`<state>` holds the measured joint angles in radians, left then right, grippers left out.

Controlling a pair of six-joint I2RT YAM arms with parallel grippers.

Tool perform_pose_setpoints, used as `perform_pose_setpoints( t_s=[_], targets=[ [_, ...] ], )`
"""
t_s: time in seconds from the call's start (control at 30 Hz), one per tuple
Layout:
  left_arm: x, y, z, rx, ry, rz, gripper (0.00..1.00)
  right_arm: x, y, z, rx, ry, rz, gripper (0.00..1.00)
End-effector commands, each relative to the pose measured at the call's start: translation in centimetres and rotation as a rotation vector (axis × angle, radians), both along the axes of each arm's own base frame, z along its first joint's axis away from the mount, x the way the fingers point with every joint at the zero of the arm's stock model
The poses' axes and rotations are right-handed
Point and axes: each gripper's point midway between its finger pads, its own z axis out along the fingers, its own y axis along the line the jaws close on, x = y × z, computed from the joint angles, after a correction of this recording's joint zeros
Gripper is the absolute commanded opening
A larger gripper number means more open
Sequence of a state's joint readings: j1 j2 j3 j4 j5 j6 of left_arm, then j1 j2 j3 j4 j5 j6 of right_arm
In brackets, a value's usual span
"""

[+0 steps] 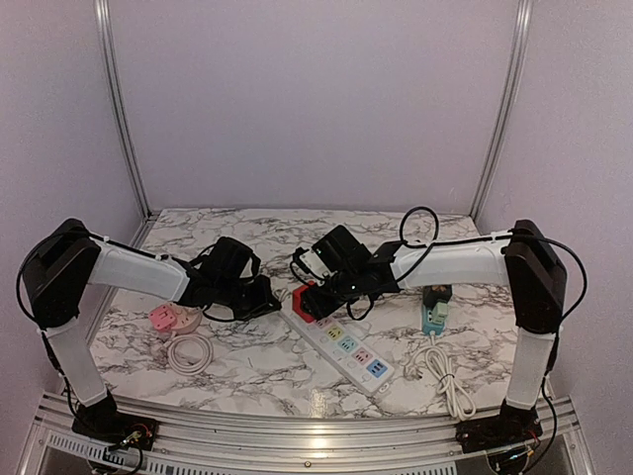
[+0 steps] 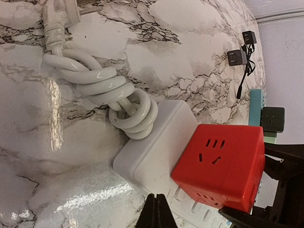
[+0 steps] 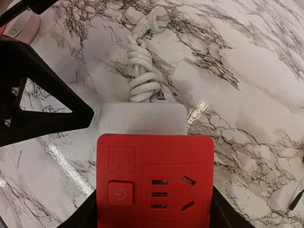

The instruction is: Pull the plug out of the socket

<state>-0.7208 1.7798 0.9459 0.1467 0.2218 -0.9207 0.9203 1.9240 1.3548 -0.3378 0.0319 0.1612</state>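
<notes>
While my right gripper [image 3: 156, 216] straddles the red cube plug [image 3: 154, 183], its two black fingers [image 3: 92, 213] lie against the cube's left and right sides. My jaws on that side are closed on the cube, which fills the gap between them. The cube sits on the far end of the white power strip [image 3: 142, 118], the end where the strip's white cord [image 3: 142, 76] is knotted into a coil. I can make out no gap between cube and strip. Its power button and one set of slots face my right wrist camera.

My left gripper [image 2: 156, 213] is just beside the cube, over the same end of the strip. In the left wrist view its fingertips come to a single narrow point, so those jaws look closed on nothing. The frame edge cuts them off, so I cannot tell whether they touch the strip.

From above, the strip (coloured sockets along its length) runs diagonally toward the near right of the marble table [image 1: 247, 381]. A pink socket [image 1: 166, 317] lies well to the left and a teal strip [image 1: 435, 319] to the right.
</notes>
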Motion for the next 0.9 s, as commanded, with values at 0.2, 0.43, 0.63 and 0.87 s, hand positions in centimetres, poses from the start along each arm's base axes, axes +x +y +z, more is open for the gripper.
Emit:
perform_pose_setpoints(
  t_s=[0.2, 0.43, 0.63, 0.87],
  targets=[
    [-0.1, -1.6, -1.8, -0.034, 0.028, -0.028, 0.00, -0.3, 0.4, -0.3, -0.001, 0.025, -0.016, 0.23],
    [0.2, -2.2, -1.8, -0.068, 0.029, -0.021, 0.00, -0.3, 0.4, -0.4, 0.001, 0.025, -0.018, 0.23],
    [0.0, -2.0, -0.1, -0.092, 0.011, -0.012, 0.00, -0.3, 0.3, -0.5, -0.005, 0.024, -0.023, 0.22],
    [0.4, -1.9, 0.6, -0.076, -0.004, -0.008, 0.00, -0.2, 0.3, -0.6, -0.007, 0.024, -0.025, 0.22]
  ],
)
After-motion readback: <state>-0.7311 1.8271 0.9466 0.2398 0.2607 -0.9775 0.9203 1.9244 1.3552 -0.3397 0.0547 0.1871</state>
